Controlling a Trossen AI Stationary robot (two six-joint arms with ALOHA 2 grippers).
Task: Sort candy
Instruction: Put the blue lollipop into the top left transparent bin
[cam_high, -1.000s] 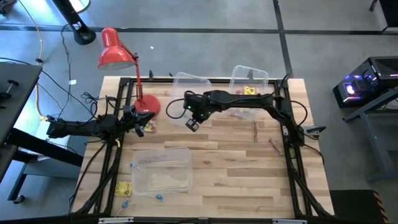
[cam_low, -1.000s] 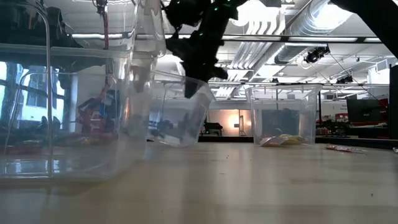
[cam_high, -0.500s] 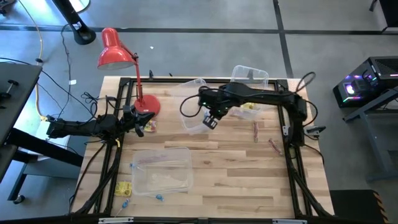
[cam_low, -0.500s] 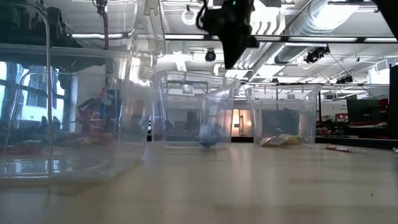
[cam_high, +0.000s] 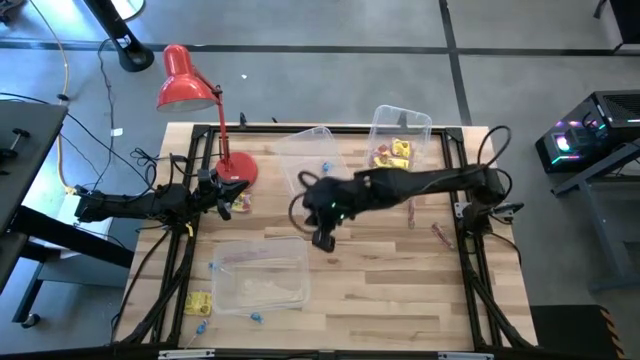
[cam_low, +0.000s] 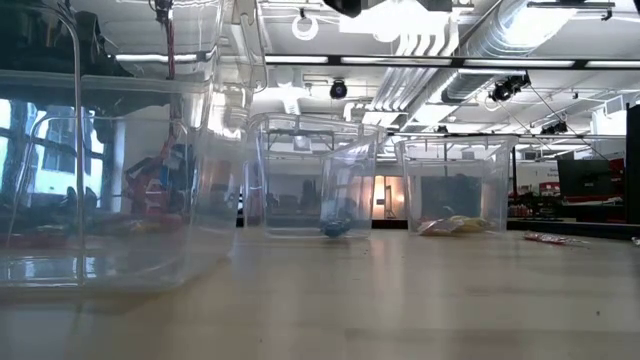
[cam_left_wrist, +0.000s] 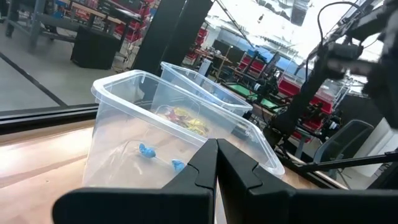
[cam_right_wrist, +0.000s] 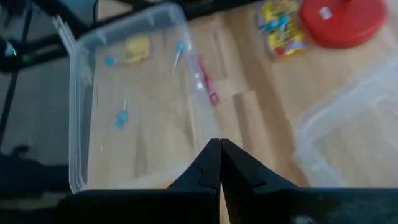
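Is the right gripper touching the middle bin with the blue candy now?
Apart. In the high view the right gripper is over bare wood, away from the bin.

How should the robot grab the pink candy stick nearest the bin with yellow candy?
Probably pinch the pink candy stick across its thin middle, coming straight down: it lies flat on the table, with both long sides free.

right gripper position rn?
In the high view the right gripper hangs over mid-table, just in front of the middle clear bin holding blue candy and just behind and to the right of the near clear bin; its fingers are shut and empty.
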